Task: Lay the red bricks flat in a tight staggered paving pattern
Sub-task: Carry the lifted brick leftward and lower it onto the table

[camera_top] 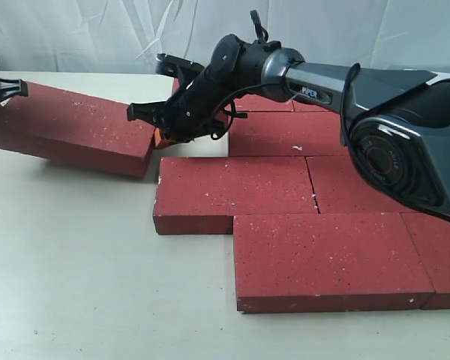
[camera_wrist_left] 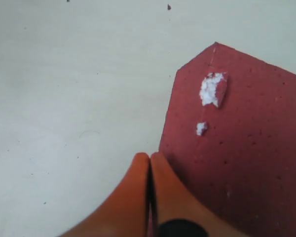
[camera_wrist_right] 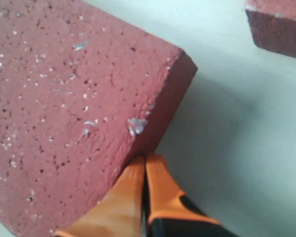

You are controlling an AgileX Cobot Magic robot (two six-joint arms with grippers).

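Note:
Several red bricks lie flat in staggered rows at the right, among them one at the left edge of the patch (camera_top: 232, 191) and one at the front (camera_top: 330, 259). A loose red brick (camera_top: 75, 127) is held up, tilted, between my two grippers to their left, apart from them. My right gripper (camera_top: 160, 138) is shut and empty, its orange fingertips (camera_wrist_right: 138, 165) pressed against that brick's near end face (camera_wrist_right: 167, 103). The left gripper (camera_top: 0, 90) sits at the brick's far end. It is also shut and empty (camera_wrist_left: 149, 158), beside a corner with white chips (camera_wrist_left: 212, 89).
The right arm (camera_top: 322, 79) reaches across the back rows of the bricks. The pale table (camera_top: 82, 262) stretches in front of and left of the patch. A gap of table (camera_top: 195, 146) separates the loose brick from the laid ones. A white curtain (camera_top: 97, 30) hangs behind.

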